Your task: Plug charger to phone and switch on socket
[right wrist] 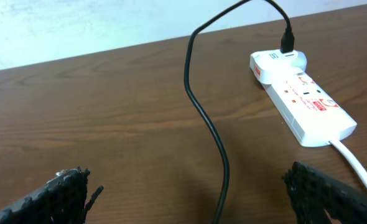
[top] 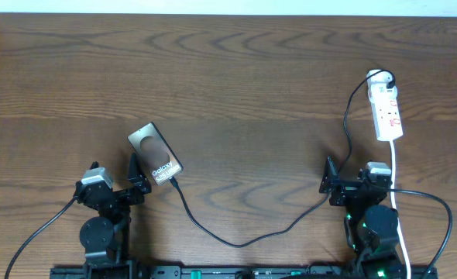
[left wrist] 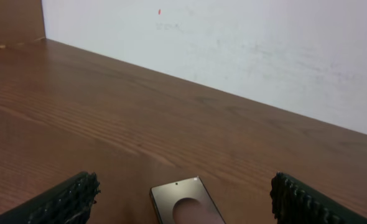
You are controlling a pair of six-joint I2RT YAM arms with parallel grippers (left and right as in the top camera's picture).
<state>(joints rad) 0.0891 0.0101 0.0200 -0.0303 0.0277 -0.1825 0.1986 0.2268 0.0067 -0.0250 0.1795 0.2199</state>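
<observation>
The phone [top: 155, 153] lies tilted on the table left of centre, its brownish oval patch facing up. My left gripper [top: 138, 178] stands open just beside its near left edge. In the left wrist view the phone [left wrist: 186, 205] lies between the spread fingers [left wrist: 68, 199], untouched. The charger [top: 236, 242] is a thin black cable running from the phone's near end across the front of the table to the top of the white socket [top: 387, 108]. I cannot tell whether its tip is seated in the phone. My right gripper [top: 329, 184] is open, empty, with the charger [right wrist: 202, 112] passing between its fingers and the socket [right wrist: 301, 102] ahead to the right.
The socket's white cord [top: 395, 174] runs down past the right arm towards the front edge, and shows as the white cord [right wrist: 357, 165] in the right wrist view. A pale wall [left wrist: 233, 50] bounds the table's far side.
</observation>
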